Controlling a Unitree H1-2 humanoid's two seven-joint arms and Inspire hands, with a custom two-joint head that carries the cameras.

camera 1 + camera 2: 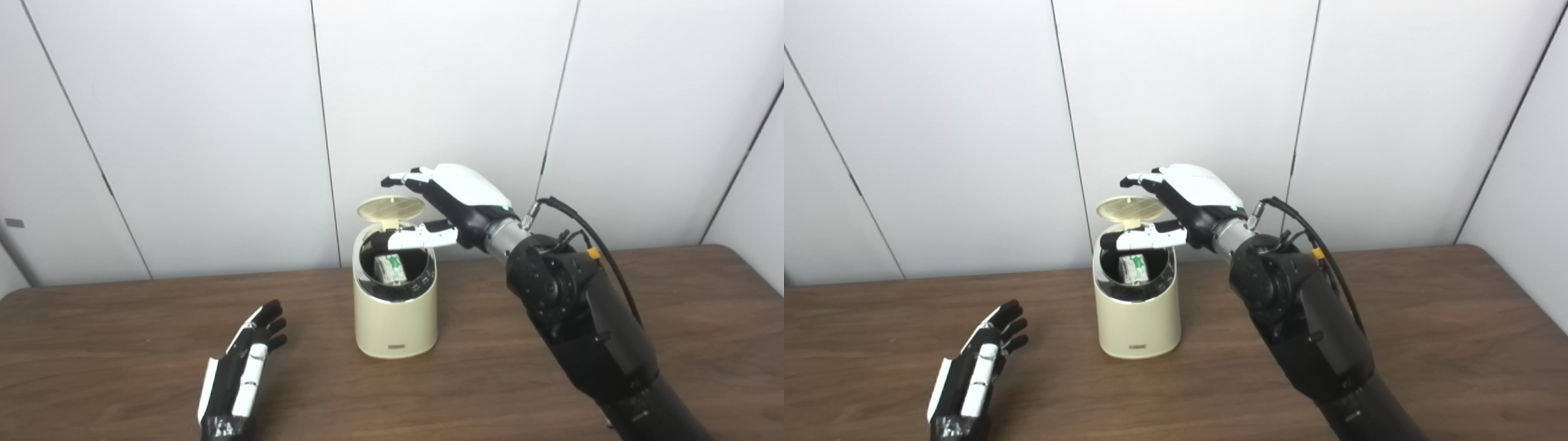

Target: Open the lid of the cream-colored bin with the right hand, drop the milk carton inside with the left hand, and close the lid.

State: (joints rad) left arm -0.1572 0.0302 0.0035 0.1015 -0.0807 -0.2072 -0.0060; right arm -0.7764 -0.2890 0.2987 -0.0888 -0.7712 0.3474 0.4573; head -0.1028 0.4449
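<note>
so starting at the left, the black-and-white left robot hand (242, 361) is lying low over the dark brown wood-grain table (704, 318), fingers spread and pointing off toward 1 o'clock, holding nothing. My read is it's parked there on purpose: its part looks done, and sitting down at about 8 o'clock from the bin keeps it out of the way of the lid

middle of the scene is the small cream-colored round plastic bin (395, 306), standing upright on the table. Its round yellowish flip lid (391, 207) is up, tipped back on the hinge at the 12 o'clock side of the rim, so the opening faces the cameras. Down inside the dark mouth you can see the white-and-green milk carton (1133, 267), sitting a bit tilted, well below the rim. So the carton is already in the bin, not in either hand

then on the right, the white-backed right robot hand (450, 205) is up at the bin's top, reaching in from 3 o'clock. It's spread apart, not gripping: upper fingers (404, 178) arch over the lid's right edge, the thumb runs underneath across the back of the opening. Whether the fingertips actually touch the lid I can't tell, they look just above it. I'd guess it's posed like that to press the lid down, since closing is the only step left

relative to that hand the carton is straight below, around 6 to 7 o'clock from the thumb, apart from it
</note>
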